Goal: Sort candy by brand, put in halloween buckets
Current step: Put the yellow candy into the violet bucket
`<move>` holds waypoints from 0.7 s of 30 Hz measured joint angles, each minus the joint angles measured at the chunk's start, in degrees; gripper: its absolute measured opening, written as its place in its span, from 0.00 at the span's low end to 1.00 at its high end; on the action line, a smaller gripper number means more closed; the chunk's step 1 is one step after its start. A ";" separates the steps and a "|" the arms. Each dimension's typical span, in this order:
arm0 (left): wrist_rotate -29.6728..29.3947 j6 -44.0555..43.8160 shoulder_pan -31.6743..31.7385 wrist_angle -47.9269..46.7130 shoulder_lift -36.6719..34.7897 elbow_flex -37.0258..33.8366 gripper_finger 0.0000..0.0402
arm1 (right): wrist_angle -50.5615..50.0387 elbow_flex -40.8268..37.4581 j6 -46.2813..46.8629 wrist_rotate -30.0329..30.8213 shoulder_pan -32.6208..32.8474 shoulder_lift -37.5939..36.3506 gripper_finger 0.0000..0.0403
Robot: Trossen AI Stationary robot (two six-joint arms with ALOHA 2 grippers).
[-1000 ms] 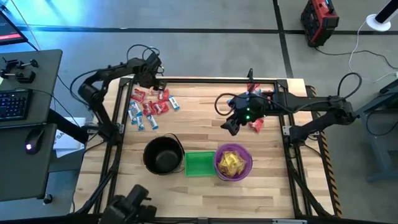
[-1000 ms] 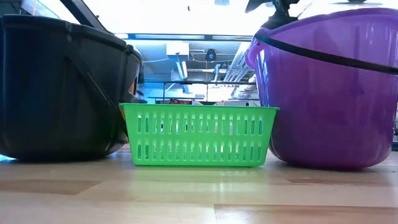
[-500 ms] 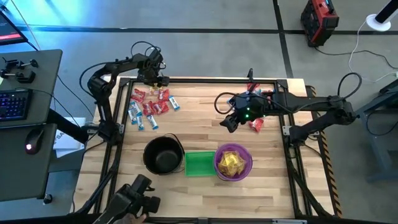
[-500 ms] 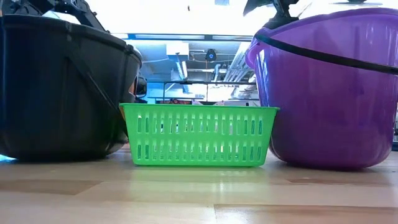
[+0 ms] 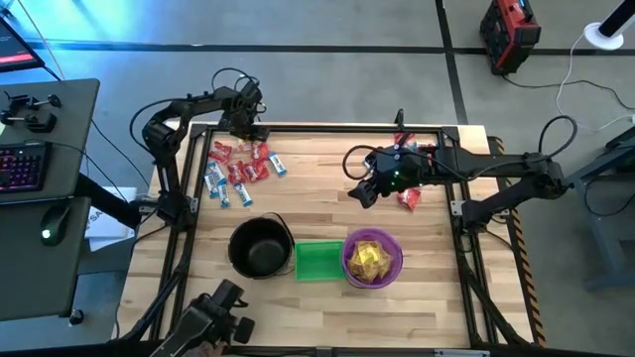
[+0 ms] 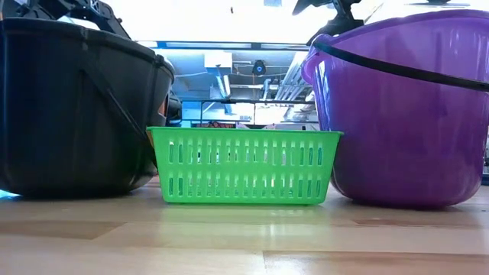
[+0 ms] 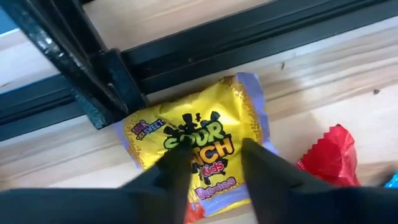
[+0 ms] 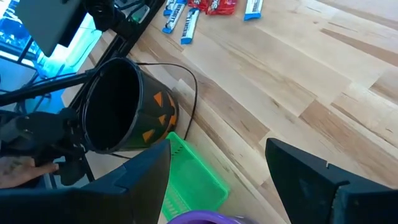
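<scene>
Sorting is partly done: purple bucket (image 5: 372, 260) holds yellow candy; black pail (image 5: 260, 247) and green basket (image 5: 317, 261) look empty. Left gripper (image 7: 214, 165), jaws part-open, straddles a yellow pack (image 7: 196, 143) at the table's far edge; right gripper (image 5: 363, 194) hangs open.

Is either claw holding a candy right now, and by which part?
The left claw straddles the yellow candy across its middle; a firm hold cannot be told. The right claw is open and empty.

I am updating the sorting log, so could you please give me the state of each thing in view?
black pail: upright, looks empty
green basket: upright, empty
purple bucket: upright, holds yellow candy
yellow candy packet: flat on table, between left gripper jaws
red and blue candies: loose pile on table
right gripper: jaws open, empty
</scene>
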 joint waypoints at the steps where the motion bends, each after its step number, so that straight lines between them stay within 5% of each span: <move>1: -0.07 0.04 0.01 -0.11 -0.28 -0.06 0.22 | 0.00 0.00 -0.02 0.10 0.18 0.00 0.64; 5: -0.13 1.02 0.06 -0.23 -1.92 -0.20 0.03 | -0.02 0.00 -0.11 0.62 0.93 0.00 0.64; 15: 1.62 1.07 -0.85 -0.59 -14.36 -0.20 0.00 | 0.60 0.00 -2.58 0.80 2.03 -0.08 0.64; 21: 5.10 -2.09 -9.75 0.27 -26.76 -0.20 0.00 | 7.67 0.00 -8.05 6.10 1.99 -1.86 0.64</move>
